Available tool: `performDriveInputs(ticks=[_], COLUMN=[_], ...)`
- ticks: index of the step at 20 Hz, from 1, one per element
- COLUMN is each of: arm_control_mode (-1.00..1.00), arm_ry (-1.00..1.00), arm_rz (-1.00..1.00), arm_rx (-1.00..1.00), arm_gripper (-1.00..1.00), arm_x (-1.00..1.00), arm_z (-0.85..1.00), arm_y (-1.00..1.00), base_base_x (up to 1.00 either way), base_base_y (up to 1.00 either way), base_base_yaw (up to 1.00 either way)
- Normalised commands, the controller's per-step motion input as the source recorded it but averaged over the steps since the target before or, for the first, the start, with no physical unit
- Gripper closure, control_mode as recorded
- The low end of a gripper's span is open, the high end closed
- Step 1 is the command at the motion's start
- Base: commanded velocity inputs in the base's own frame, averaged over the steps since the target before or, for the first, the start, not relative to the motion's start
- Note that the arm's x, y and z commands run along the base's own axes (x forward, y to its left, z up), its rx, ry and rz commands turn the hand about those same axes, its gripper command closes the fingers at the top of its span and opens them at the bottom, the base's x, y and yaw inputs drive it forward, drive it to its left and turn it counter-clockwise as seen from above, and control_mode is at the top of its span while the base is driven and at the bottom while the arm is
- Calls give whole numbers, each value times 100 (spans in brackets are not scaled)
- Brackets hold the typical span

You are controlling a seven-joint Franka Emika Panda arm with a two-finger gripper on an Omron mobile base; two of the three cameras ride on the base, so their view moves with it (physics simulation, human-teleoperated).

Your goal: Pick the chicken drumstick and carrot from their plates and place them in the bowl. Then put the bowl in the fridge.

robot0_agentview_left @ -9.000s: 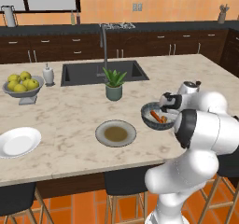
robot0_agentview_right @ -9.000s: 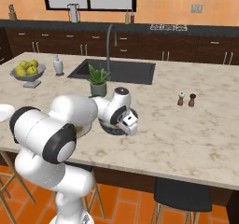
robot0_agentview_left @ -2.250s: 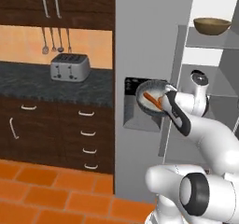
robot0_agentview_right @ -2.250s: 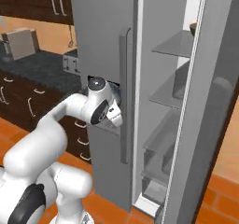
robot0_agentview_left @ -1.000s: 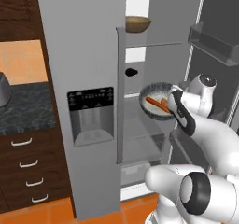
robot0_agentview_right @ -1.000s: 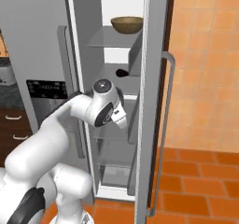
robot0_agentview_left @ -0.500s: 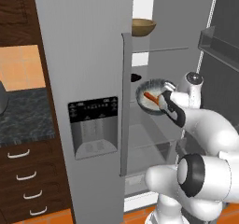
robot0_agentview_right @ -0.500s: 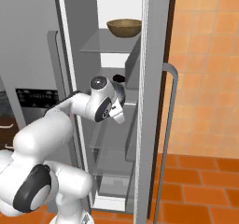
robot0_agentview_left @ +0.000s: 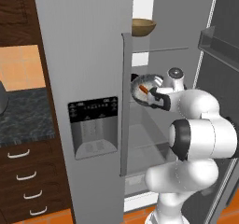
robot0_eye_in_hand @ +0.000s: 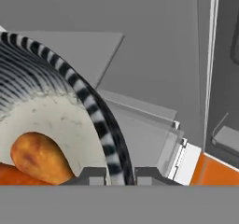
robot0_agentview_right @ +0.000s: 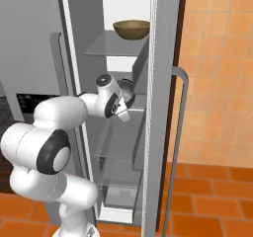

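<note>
My gripper (robot0_agentview_left: 156, 97) is shut on the rim of the dark-grey bowl (robot0_agentview_left: 139, 80), holding it tilted inside the open fridge (robot0_agentview_left: 84, 55) above a middle glass shelf (robot0_agentview_left: 148, 143). In the hand view the striped bowl rim (robot0_eye_in_hand: 93, 107) runs between my fingertips (robot0_eye_in_hand: 95, 175). The golden-brown chicken drumstick (robot0_eye_in_hand: 39, 157) and the orange carrot (robot0_eye_in_hand: 11, 175) lie on the bowl's pale inside. The carrot (robot0_agentview_left: 145, 90) also shows from the left base. From the right base the bowl (robot0_agentview_right: 129, 89) sits just past my gripper (robot0_agentview_right: 127, 98). The two plates are out of view.
A tan wooden bowl (robot0_agentview_left: 142, 27) stands on the top glass shelf (robot0_agentview_right: 111, 51). The left fridge door with its black dispenser panel (robot0_agentview_left: 93, 125) is closed. The right door (robot0_agentview_right: 165, 83) stands open beside my arm, with door bins (robot0_agentview_left: 219, 43) on its inner side. Dark drawers (robot0_agentview_left: 28, 181) sit to the left.
My arm has carried the bowl further into the fridge, over the middle shelf. The base has edged closer, so the fridge looks a little larger.
</note>
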Motion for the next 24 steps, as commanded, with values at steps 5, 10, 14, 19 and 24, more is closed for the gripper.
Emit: performDriveInputs(ticks=[5, 10, 14, 19, 24], arm_control_mode=[-100, -100, -100, -100, -100], arm_ry=[1, 0, 0, 0, 0], arm_rz=[-5, -8, -11, -15, -8], arm_rx=[11, 2, 1, 5, 0], arm_gripper=[100, 100, 100, 100, -100], arm_x=[47, 45, 53, 66, 31], arm_z=[-1, -17, -32, -25, 0], arm_y=[1, 15, 24, 28, 12], base_base_x=[0, 0, 0, 0, 0], base_base_y=[0, 0, 0, 0, 0], base_base_yaw=[0, 0, 0, 0, 0])
